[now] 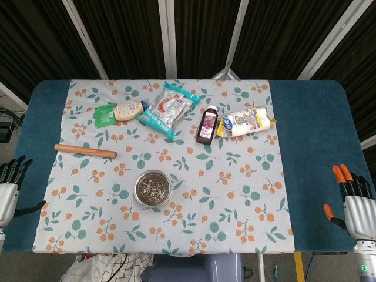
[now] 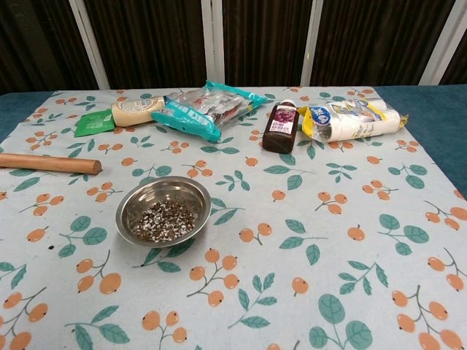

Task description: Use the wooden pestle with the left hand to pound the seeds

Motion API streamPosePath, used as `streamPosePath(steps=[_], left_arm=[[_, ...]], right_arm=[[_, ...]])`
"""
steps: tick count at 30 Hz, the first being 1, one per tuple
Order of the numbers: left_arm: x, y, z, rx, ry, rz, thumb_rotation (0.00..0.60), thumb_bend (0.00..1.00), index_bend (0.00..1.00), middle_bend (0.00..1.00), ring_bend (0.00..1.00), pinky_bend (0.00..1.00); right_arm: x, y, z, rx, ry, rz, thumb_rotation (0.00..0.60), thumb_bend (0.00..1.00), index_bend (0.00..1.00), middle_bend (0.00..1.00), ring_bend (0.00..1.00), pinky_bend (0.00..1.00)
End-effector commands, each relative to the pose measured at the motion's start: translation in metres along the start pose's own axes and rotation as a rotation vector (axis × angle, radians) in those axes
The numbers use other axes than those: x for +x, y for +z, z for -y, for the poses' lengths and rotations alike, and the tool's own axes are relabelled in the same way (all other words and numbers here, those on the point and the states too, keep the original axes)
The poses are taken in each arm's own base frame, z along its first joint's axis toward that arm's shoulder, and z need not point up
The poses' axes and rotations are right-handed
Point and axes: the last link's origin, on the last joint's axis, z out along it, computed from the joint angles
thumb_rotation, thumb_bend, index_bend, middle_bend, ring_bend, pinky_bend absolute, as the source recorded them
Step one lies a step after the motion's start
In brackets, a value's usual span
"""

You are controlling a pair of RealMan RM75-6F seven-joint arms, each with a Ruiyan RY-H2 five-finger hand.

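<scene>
Nothing gripped yet: left hand (image 1: 10, 187) and right hand (image 1: 354, 200) idle, fingers spread, at table edges. Wooden pestle (image 1: 85, 151) lies flat, well left of seed bowl (image 1: 154, 188). Risks: round pestle rolling away; light bowl skidding or tipping, scattering seeds (image 2: 165, 220).

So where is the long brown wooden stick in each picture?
Head view: the long brown wooden pestle lies flat on the left side of the cloth, up and left of the round metal bowl of seeds.
Chest view: the pestle lies at the left edge, partly cut off.
Shared landmark: the bowl, just right of and nearer than the pestle in both.
</scene>
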Motion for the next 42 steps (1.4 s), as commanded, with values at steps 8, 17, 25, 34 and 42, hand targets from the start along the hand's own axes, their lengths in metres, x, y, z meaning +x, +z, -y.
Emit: streamPosePath(steps=[8,17,25,34,42], left_arm=[[-0.001,0.002,0.001,0.007,0.01,0.018,0.6,0.12,0.0,0.0,0.0,0.0],[0.006,0.038,-0.002,0.025,0.053,0.018,0.6,0.12,0.07,0.04,0.0,0.0],[0.007,0.098,-0.022,-0.005,0.159,0.055,0.6,0.13,0.22,0.18,0.0,0.0],[-0.012,0.147,-0.054,-0.06,0.281,0.157,0.6,0.2,0.28,0.24,0.0,0.0],[-0.043,0.172,-0.075,-0.076,0.321,0.21,0.6,0.2,0.31,0.29,0.0,0.0]], right_arm=[[0.0,0.0,0.0,0.001,0.0,-0.001,0.6,0.37,0.0,0.0,0.0,0.0],[-0.001,0.002,0.001,0.0,0.004,0.007,0.6,0.37,0.0,0.0,0.0,0.0],[-0.001,0.004,0.002,0.003,0.013,0.01,0.6,0.37,0.0,0.0,0.0,0.0],[-0.001,0.005,0.001,-0.006,0.022,0.015,0.6,0.37,0.0,0.0,0.0,0.0],[0.0,0.005,0.0,-0.012,0.037,0.018,0.6,0.37,0.0,0.0,0.0,0.0]])
